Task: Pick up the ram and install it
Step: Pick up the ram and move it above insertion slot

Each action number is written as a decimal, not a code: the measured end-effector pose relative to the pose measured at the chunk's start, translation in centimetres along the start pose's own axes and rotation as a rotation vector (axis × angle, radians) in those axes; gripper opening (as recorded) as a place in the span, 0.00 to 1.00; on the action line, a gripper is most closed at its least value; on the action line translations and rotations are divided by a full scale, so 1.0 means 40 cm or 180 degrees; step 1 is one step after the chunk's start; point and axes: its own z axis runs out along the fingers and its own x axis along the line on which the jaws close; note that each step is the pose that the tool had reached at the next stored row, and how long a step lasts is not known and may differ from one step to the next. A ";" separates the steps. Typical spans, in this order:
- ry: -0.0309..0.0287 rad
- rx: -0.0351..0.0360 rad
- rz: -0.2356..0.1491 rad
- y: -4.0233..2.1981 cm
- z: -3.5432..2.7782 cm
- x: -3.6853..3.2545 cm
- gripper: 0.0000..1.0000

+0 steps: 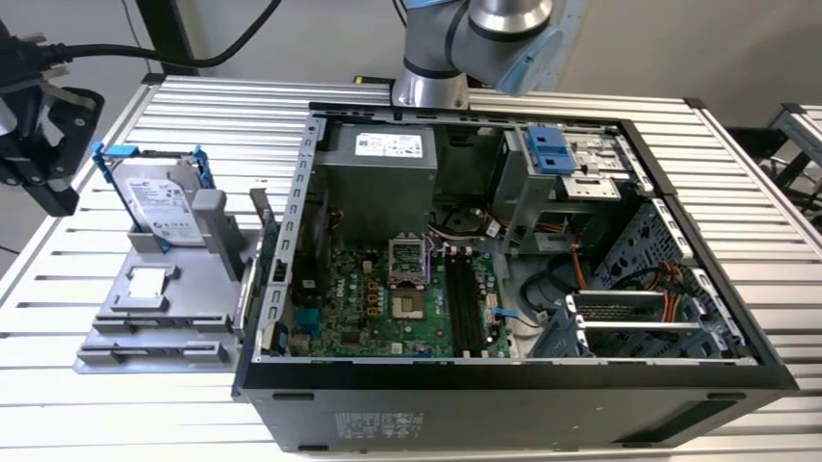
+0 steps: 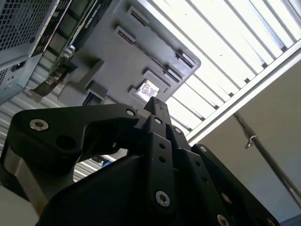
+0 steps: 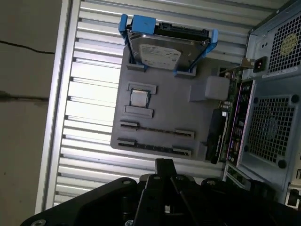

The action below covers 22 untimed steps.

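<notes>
Pale wall and brown floor around a slatted metal table (image 1: pixel 129 423), broad and level. On it, toward the exterior view's right, an open computer case (image 1: pixel 514 382), side panel off, motherboard (image 1: pixel 372 308) bared, its long black slots (image 1: pixel 465 308) seemingly unfilled. Just beside the case, at the exterior view's left, a grey holder block (image 1: pixel 180 313), with a hard drive (image 1: pixel 161 197) in a blue bracket propped at its far end. Above that block and well clear of it, the gripper (image 3: pixel 164 164), jaws closed with nothing between them. Smallest, the ram (image 3: pixel 156 130): by best judgement the thin dark strip standing on edge between two clips (image 3: pixel 184 134) toward the holder's near end, not yet lifted. Placed below the gripper and apart from it, with the long axis running across the holder toward the case wall. Open air straight above the strip. Case wall close at one end, bare slats at the other.
</notes>
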 end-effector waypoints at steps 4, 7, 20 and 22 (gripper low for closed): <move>0.0011 -0.0004 -0.0232 0.000 0.000 0.000 0.00; 0.0020 -0.0007 -0.0404 0.000 0.000 0.000 0.00; 0.0057 -0.0021 -0.1156 0.000 0.000 0.000 0.00; 0.0062 -0.0023 -0.1273 0.000 0.000 0.000 0.00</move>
